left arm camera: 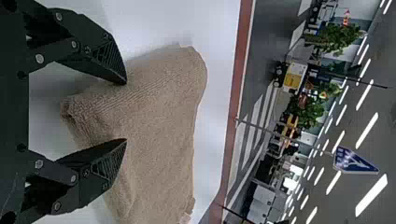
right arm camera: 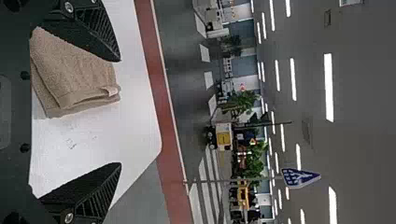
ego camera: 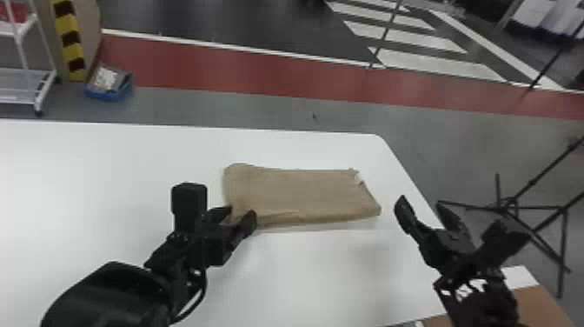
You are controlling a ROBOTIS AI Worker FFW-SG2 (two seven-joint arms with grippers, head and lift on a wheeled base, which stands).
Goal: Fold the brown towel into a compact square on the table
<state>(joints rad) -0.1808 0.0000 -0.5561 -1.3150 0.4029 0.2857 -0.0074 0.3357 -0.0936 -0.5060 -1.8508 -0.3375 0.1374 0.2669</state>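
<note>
Our left gripper (ego camera: 240, 212) angles over the towel's (ego camera: 300, 191) corner, fingers parted.
Our right gripper (ego camera: 420, 201) gapes empty; left contact is unclear.

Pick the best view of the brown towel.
Head view: nearly the whole brown towel, one corner behind the left gripper. Left wrist view: left end, cut off by the edge. Right wrist view: layered right end with pale tag, partly behind the right gripper.

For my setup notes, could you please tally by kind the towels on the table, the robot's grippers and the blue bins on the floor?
Towels: 1, the brown towel
Grippers: 2, the left gripper and right gripper
Blue bins: 1, the blue bin
Total: 4
</note>
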